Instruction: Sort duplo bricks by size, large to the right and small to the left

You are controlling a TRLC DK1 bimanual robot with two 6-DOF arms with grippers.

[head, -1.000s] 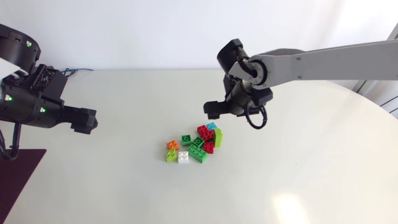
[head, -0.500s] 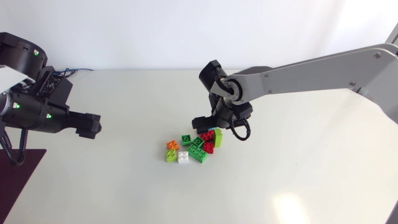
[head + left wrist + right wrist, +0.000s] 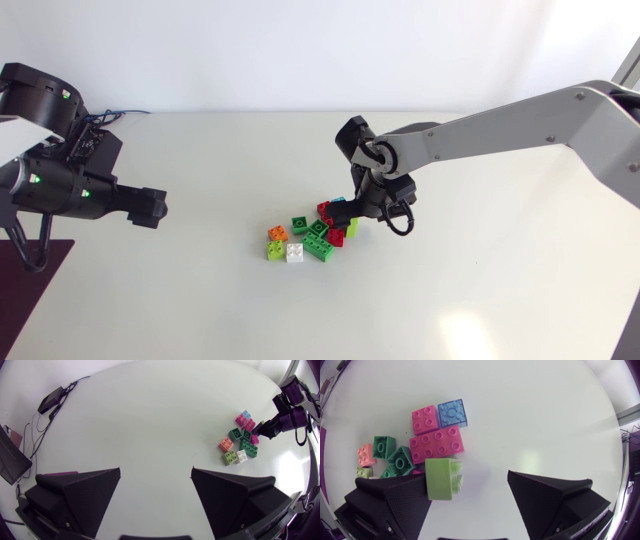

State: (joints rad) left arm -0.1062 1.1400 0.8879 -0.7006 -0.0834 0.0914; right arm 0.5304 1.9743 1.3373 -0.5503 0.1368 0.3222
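Observation:
A pile of duplo bricks [image 3: 310,235] lies at the table's middle: red, green, lime, orange, white and blue ones. My right gripper [image 3: 346,214] is down at the pile's right side and stands open. In the right wrist view a lime brick [image 3: 442,479] lies on its side between the fingers, against one finger [image 3: 390,505] and apart from the other. Ahead of it lie a large red brick [image 3: 437,445], a small red brick [image 3: 425,419] and a blue brick [image 3: 452,412]. My left gripper [image 3: 150,208] hangs open and empty, well left of the pile [image 3: 240,442].
A dark mat [image 3: 35,285] lies at the table's front left edge. A small black box [image 3: 50,400] with cables sits at the far left. Bare tabletop [image 3: 480,280] spreads right of the pile and between the pile and my left gripper.
My right arm has come down and to the left, from above the pile to its right side, around the lime brick. My left gripper has shifted slightly right.

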